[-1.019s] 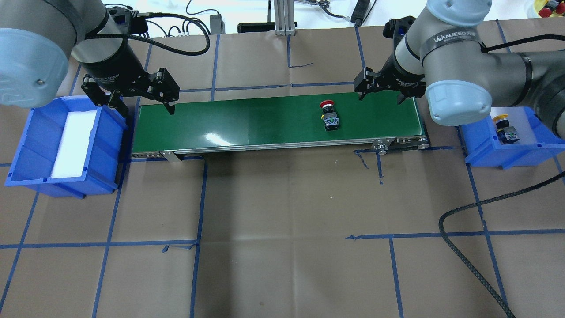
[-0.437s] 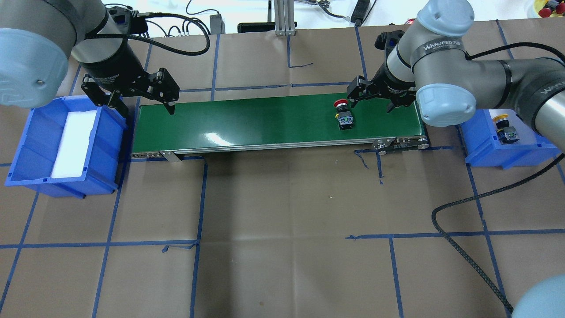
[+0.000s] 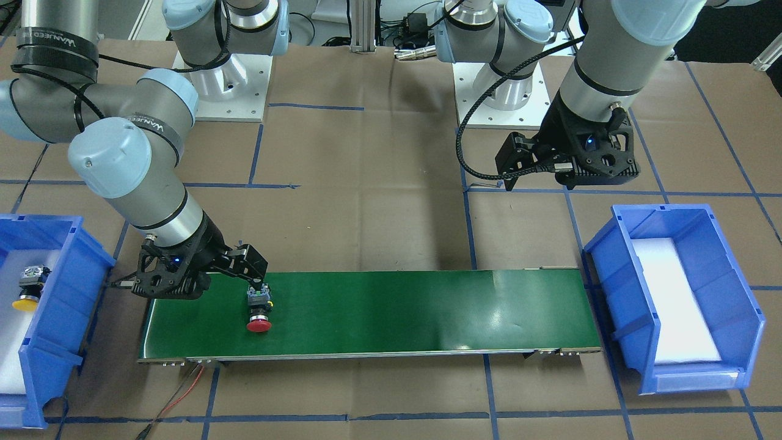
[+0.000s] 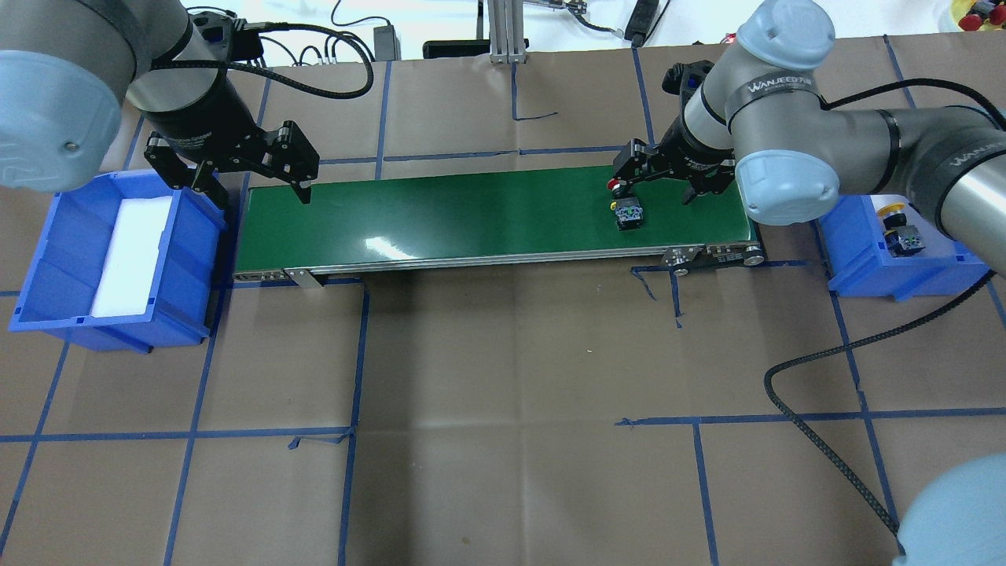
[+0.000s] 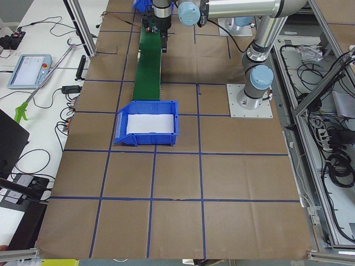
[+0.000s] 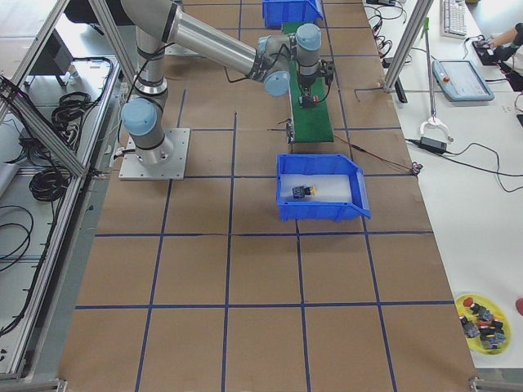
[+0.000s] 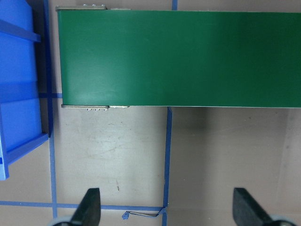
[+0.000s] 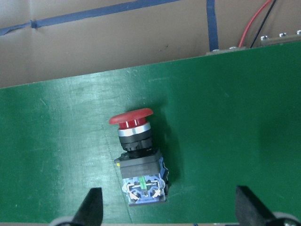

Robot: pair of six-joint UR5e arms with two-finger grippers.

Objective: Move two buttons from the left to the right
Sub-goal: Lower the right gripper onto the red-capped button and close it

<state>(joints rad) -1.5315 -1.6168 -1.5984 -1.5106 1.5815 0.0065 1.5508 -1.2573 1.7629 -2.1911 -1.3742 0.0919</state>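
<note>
Though glossy, green belt (image 4: 487, 216) on blue-taped table (image 4: 511, 354).

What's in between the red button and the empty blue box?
Just bare green belt. Nothing sits on it between the red button and the empty blue box, as the front-facing view shows.

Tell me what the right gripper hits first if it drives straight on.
Likely the red button, lying on its side on the green belt under the open right gripper, nearer one finger. The fingertips might straddle it and touch the belt instead; depth is unclear.
</note>
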